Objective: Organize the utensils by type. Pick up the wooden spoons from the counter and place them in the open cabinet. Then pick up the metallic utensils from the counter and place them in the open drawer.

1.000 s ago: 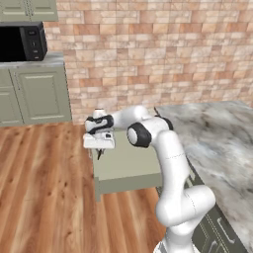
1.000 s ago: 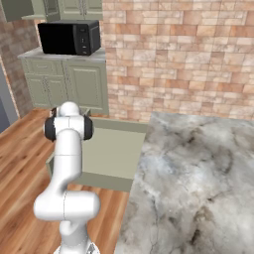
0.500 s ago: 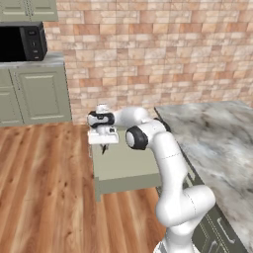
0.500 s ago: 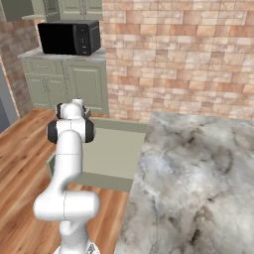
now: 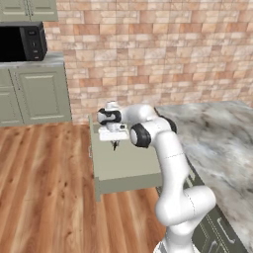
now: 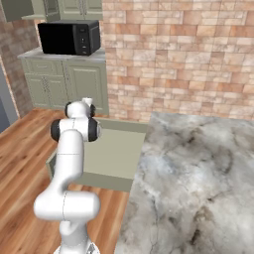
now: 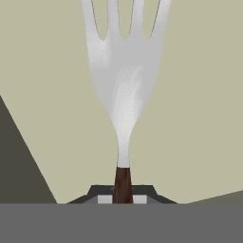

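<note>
You see the gripper (image 7: 123, 199) clamped on the fork (image 7: 124, 76) by its dark handle, between the fingers; silvery tines point away, over the open drawer (image 5: 123, 165).

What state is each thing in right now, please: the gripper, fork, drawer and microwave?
Gripper: shut on the fork's dark handle, above the drawer.
Fork: held, tines pointing away from the hand.
Drawer: pulled open.
Microwave: door closed.
</note>
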Available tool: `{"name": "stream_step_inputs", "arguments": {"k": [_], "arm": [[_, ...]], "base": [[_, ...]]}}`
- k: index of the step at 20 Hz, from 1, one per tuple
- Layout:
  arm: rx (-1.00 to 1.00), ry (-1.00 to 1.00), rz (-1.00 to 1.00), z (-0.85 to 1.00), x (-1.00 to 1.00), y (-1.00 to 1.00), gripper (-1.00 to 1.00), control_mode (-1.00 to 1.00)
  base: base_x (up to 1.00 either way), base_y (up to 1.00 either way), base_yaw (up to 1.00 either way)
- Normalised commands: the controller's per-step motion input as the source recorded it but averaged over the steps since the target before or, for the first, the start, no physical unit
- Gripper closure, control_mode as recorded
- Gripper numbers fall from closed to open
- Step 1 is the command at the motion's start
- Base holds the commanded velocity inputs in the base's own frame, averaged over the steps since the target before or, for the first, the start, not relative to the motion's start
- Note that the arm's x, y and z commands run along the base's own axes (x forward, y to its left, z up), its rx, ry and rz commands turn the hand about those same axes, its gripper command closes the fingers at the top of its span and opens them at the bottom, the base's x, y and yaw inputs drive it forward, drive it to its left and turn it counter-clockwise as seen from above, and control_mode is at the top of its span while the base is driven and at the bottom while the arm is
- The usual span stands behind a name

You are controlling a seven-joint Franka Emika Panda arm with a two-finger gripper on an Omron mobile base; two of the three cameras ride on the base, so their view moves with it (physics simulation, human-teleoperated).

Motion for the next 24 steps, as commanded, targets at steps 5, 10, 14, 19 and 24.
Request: {"name": "stream_step_inputs", "arguments": {"k": [5, 10, 14, 19, 24], "arm": [[0.00, -0.19, 0.01, -0.21, -0.27, -0.18, 1.00, -1.00], [0.00, -0.21, 0.04, -0.12, -0.34, -0.04, 1.00, -1.00], [0.00, -0.06, 0.03, -0.01, -0.05, -0.24, 1.00, -1.00], [0.00, 0.00, 0.02, 0.00, 0.00, -0.37, 1.00, -1.00], [0.01, 0.00, 0.00, -0.03, 0.00, -0.40, 1.00, -1.00]], "base": [[0.00, 0.00, 0.00], [0.00, 0.00, 0.00], [0.00, 0.00, 0.00], [0.00, 0.00, 0.00], [0.00, 0.00, 0.00]]}}
